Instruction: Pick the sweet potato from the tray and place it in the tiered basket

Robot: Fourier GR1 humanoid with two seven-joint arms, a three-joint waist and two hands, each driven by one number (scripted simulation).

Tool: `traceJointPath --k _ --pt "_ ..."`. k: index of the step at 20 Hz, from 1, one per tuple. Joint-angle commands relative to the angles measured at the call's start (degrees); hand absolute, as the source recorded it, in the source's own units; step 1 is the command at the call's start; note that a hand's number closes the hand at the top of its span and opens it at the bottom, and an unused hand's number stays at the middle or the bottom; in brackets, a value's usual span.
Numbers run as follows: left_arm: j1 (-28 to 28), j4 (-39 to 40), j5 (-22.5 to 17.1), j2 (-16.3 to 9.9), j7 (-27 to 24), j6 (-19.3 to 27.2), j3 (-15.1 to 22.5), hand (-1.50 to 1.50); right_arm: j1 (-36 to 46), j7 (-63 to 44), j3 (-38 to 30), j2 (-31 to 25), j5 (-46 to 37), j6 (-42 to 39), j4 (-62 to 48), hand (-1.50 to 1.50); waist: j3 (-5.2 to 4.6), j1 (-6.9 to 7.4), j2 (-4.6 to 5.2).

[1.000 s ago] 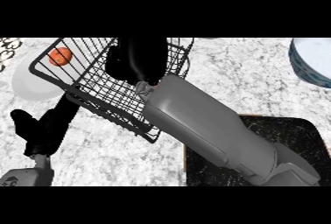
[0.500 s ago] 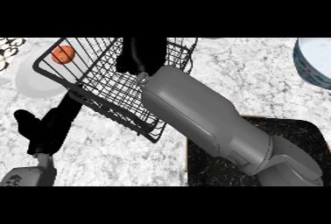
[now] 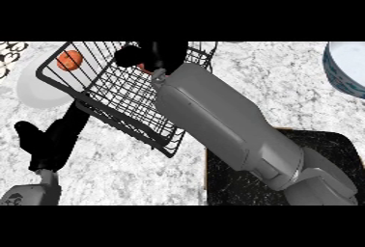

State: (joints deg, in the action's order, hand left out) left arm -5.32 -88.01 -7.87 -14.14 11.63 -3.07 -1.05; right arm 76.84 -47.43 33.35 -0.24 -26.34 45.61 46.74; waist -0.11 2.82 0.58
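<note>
While over basket (image 3: 107, 103): right hand (image 3: 158, 53) curled round something orange, barely visible
Left hand (image 3: 53, 137): fingers straight, relaxed
Tray (image 3: 335, 149): lower right

From my seat the light reads even and fairly bright, with no single source I can place. The marble counter (image 3: 128, 173) comes through pale and evenly lit, without hot spots. My right forearm (image 3: 228, 130) shows a soft gradient, lighter along its upper face and darker down its left flank, no hard glare. The black wire basket (image 3: 121, 96) stays crisp against the counter, each wire distinct. The dark tray (image 3: 335, 149) swallows detail; its surface is only faintly mottled. Both black hands read as flat silhouettes with almost no inner shading. I see no motion blur and no bending at the edges.
</note>
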Motion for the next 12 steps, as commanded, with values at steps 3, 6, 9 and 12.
traceJointPath --k 3,6,9,12 --pt "-0.60 -1.66 0.33 0.16 2.04 1.27 -0.34 0.00 -2.77 1.93 -7.25 0.23 3.60 11.58 4.99 -1.50 0.19 -1.92 -0.53" --pt "0.87 -2.59 0.02 0.23 1.79 1.15 -0.69 0.00 -4.47 5.26 -11.85 0.22 4.61 14.53 7.47 -1.50 0.18 -2.24 -0.56" --pt "2.04 -0.10 0.00 -0.08 -0.67 0.06 -1.52 0.00 -7.71 6.70 -13.16 -2.19 2.13 16.06 10.76 -1.50 0.13 -3.19 -0.74" --pt "2.95 -2.77 -0.73 -0.54 -0.25 0.23 -2.62 0.00 -10.35 4.93 -15.65 -5.69 0.48 16.57 15.97 -1.50 0.15 -3.84 -1.15"
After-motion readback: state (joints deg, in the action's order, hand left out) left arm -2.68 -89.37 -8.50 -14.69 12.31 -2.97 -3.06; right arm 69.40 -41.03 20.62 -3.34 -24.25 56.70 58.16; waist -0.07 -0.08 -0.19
